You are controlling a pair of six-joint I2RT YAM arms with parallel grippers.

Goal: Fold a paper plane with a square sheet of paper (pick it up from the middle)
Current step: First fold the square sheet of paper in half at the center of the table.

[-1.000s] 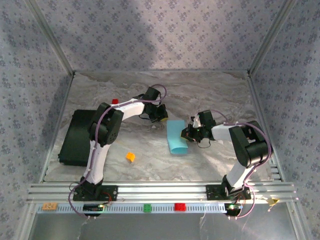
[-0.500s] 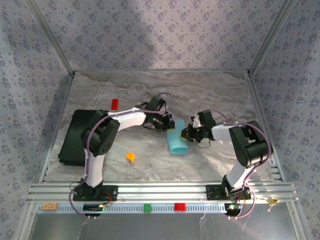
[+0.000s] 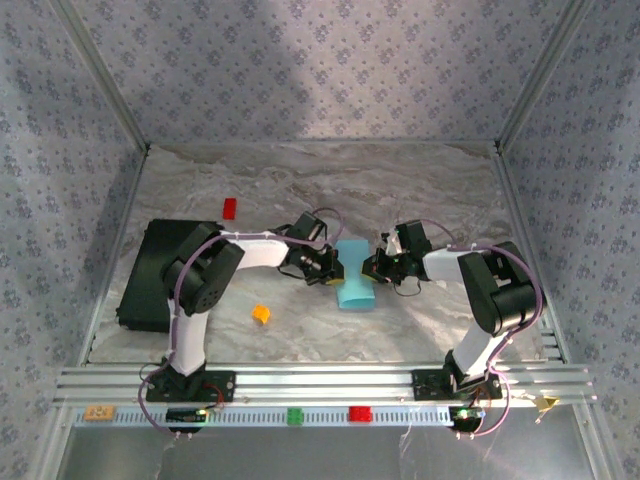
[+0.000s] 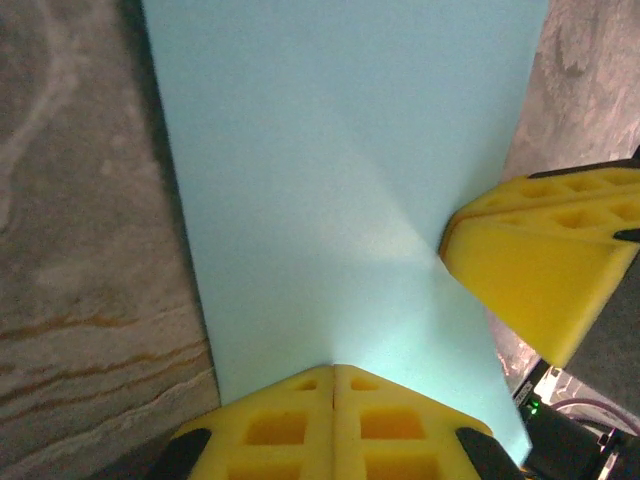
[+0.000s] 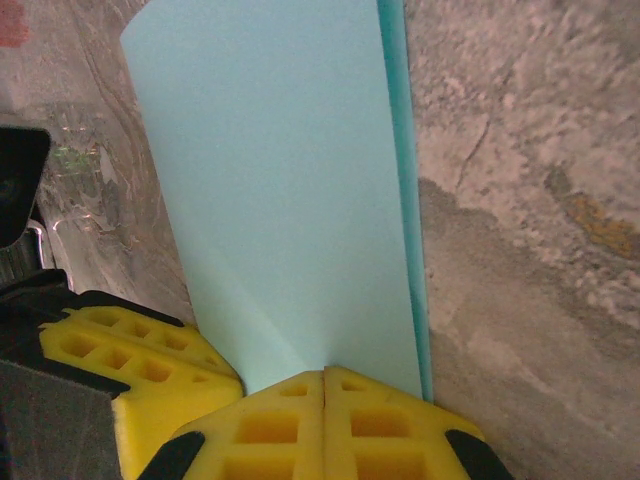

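Note:
The square sheet of paper (image 3: 353, 276), light blue, lies on the marble table folded into a narrow oblong, with a faint diagonal crease (image 4: 400, 240). A darker under-layer edge (image 5: 404, 150) shows along its right side. My left gripper (image 3: 330, 270) is shut and its yellow tips (image 4: 334, 368) press down on the sheet's left edge. My right gripper (image 3: 371, 268) is shut too, tips (image 5: 325, 372) down on the sheet's right edge, facing the left one. Each wrist view catches the other gripper's yellow fingers (image 4: 540, 260) (image 5: 130, 370) close by. Neither has paper between its jaws.
A black slab (image 3: 150, 275) lies at the table's left. A small orange block (image 3: 261, 314) sits in front of the left arm and a red block (image 3: 230, 208) behind it. Green (image 3: 295, 415) and red (image 3: 359, 413) blocks rest on the front rail.
My left arm swung from behind and left of the sheet down to its left edge. The right arm stayed put on the right edge.

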